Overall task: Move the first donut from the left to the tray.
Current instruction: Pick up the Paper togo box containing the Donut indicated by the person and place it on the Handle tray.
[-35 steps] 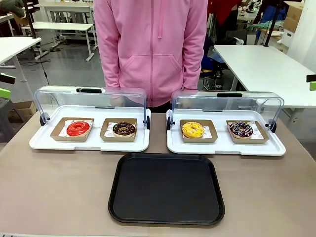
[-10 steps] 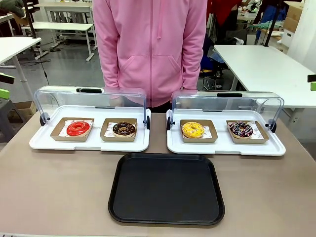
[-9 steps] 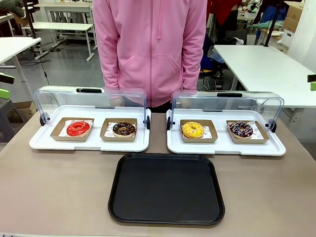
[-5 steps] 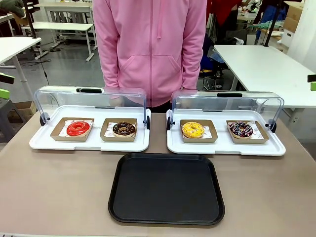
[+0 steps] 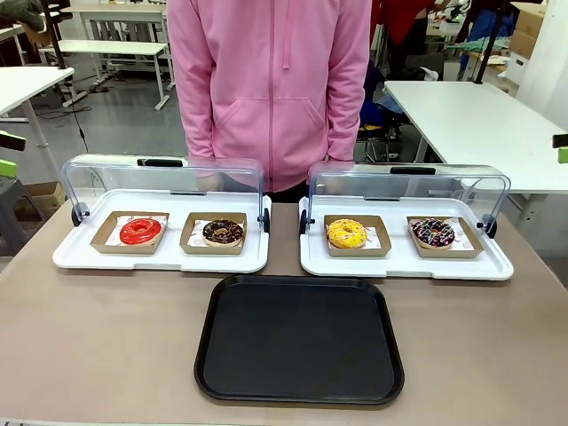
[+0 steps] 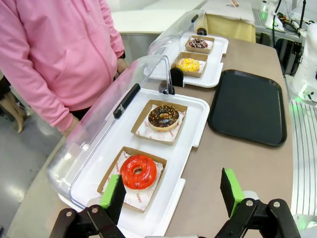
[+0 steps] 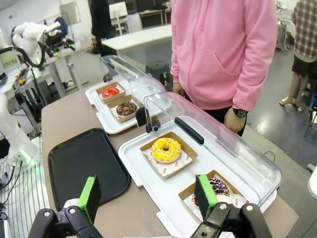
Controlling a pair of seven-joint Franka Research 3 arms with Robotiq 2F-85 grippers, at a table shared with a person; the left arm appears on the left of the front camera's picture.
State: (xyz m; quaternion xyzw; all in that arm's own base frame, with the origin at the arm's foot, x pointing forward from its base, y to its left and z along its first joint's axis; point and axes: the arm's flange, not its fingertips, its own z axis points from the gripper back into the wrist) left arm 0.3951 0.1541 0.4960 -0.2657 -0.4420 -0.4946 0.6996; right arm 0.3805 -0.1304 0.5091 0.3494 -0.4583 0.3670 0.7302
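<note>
The red-glazed first donut from the left (image 5: 141,231) (image 6: 138,171) (image 7: 110,92) rests in its brown cardboard holder on the left white tray (image 5: 80,257), whose clear lid stands raised. The black tray (image 5: 299,338) (image 6: 249,105) (image 7: 84,163) lies bare at the table's near middle. In the left wrist view my left gripper (image 6: 173,194) hangs open above the near end of the white tray, with the red donut just ahead of its fingers. My right gripper (image 7: 148,198) is open too, high over the right white tray (image 7: 163,193), holding nothing.
A chocolate donut (image 5: 223,232) sits beside the red one. The right white tray (image 5: 497,264) holds a yellow donut (image 5: 346,233) and a sprinkled dark donut (image 5: 433,232), lid up. A person in a pink hoodie (image 5: 271,89) stands at the far edge.
</note>
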